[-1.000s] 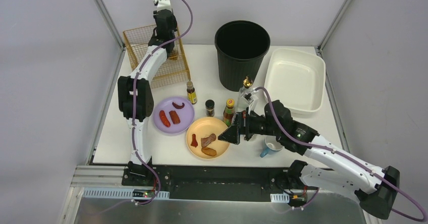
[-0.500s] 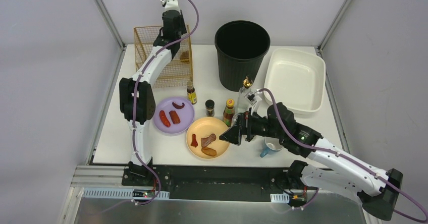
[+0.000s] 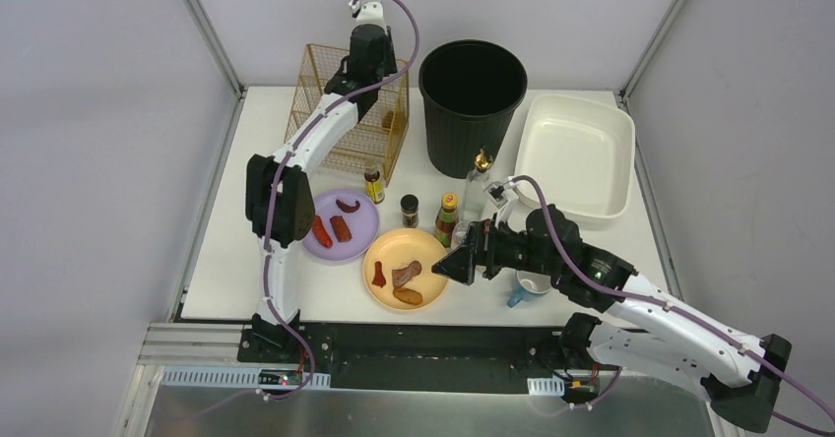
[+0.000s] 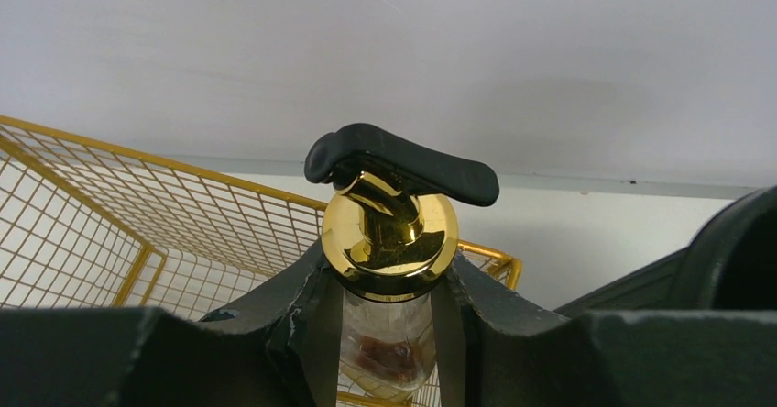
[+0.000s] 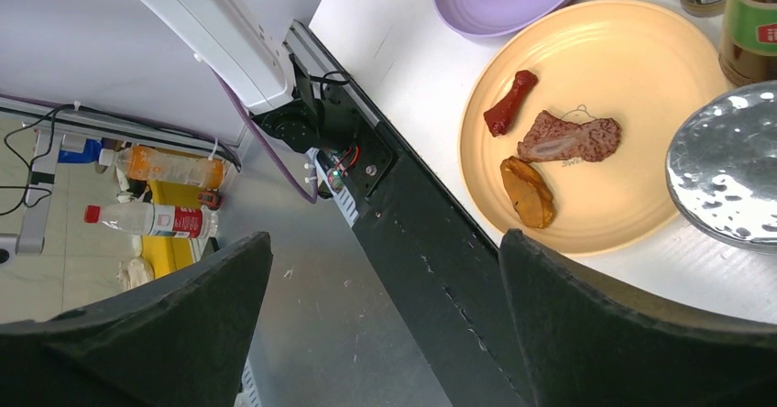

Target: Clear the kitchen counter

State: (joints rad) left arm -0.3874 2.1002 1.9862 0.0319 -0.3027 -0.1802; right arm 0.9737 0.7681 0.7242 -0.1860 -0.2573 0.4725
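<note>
While my left jaws clamp a pump bottle (image 4: 389, 233) at the wire basket (image 4: 110, 214), my right jaws gape wide.

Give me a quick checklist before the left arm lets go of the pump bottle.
1. Left gripper shut on pump bottle: ok.
2. Pump bottle resting on wire basket floor: cannot tell.
3. Right gripper open and empty: ok.
4. Right gripper well apart from left arm: ok.
5. Kitchen counter cleared: not ok; yellow plate, purple plate and blue cup sit on it.
</note>
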